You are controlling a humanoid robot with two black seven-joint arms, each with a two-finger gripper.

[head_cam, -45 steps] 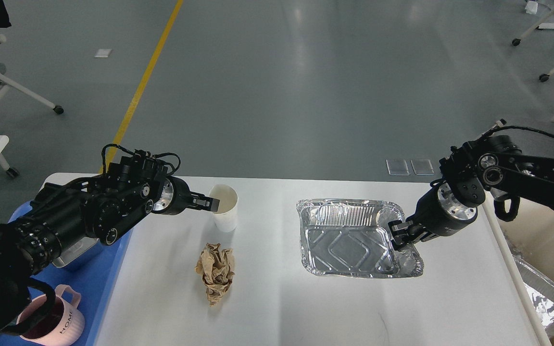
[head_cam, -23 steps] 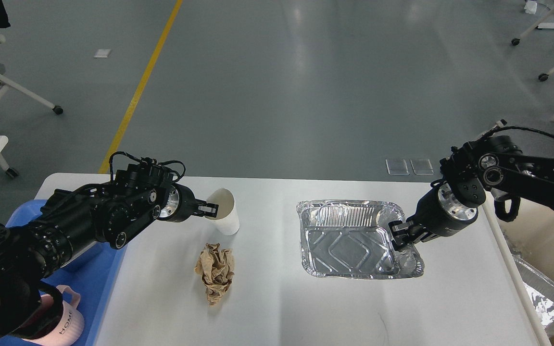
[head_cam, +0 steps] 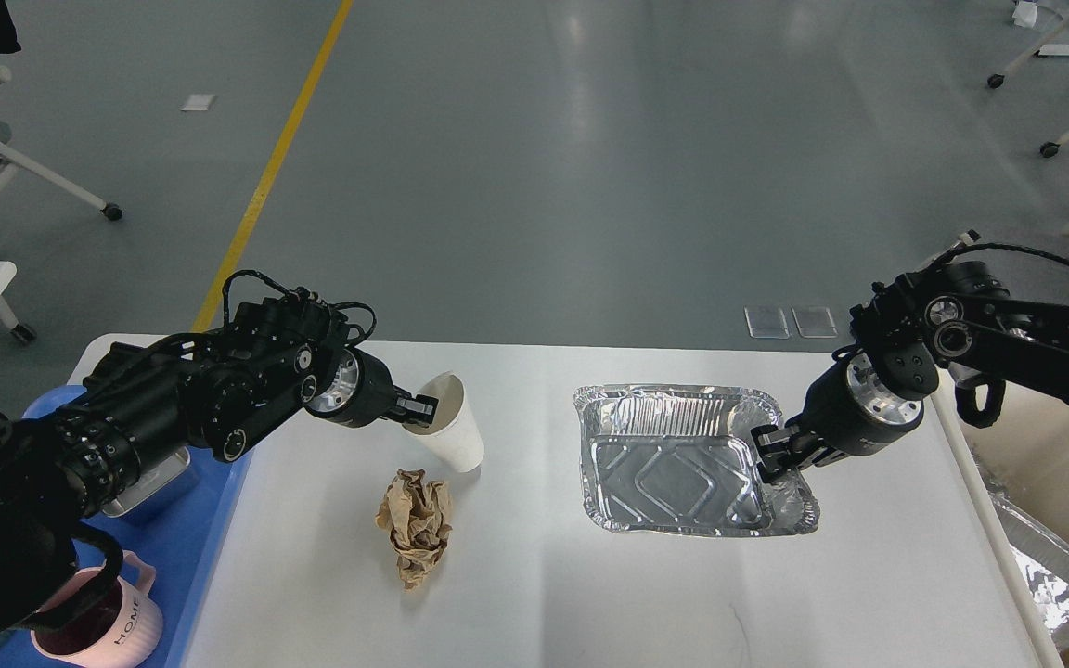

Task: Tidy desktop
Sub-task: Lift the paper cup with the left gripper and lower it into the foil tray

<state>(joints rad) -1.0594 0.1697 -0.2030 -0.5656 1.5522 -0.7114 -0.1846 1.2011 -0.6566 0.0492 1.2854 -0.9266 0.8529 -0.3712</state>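
Note:
On the white desktop (head_cam: pixel 534 594) a white paper cup (head_cam: pixel 454 433) leans over with its mouth toward the left. My left gripper (head_cam: pixel 418 409) is shut on the cup's rim, one finger inside the mouth. A crumpled brown paper ball (head_cam: pixel 417 524) lies just in front of the cup. To the right rests an empty foil tray (head_cam: pixel 683 459). My right gripper (head_cam: pixel 774 455) is shut on the tray's right rim.
A blue plastic tray (head_cam: pixel 186 529) at the left edge holds a pink mug (head_cam: pixel 108 622) and a metal container (head_cam: pixel 147 482). Off the right edge lies another foil tray (head_cam: pixel 1049 575). Chair legs stand on the grey floor behind.
My left gripper has pushed right and slightly down with the cup's rim, tilting the cup from upright to leaning. The right gripper and foil tray have barely moved.

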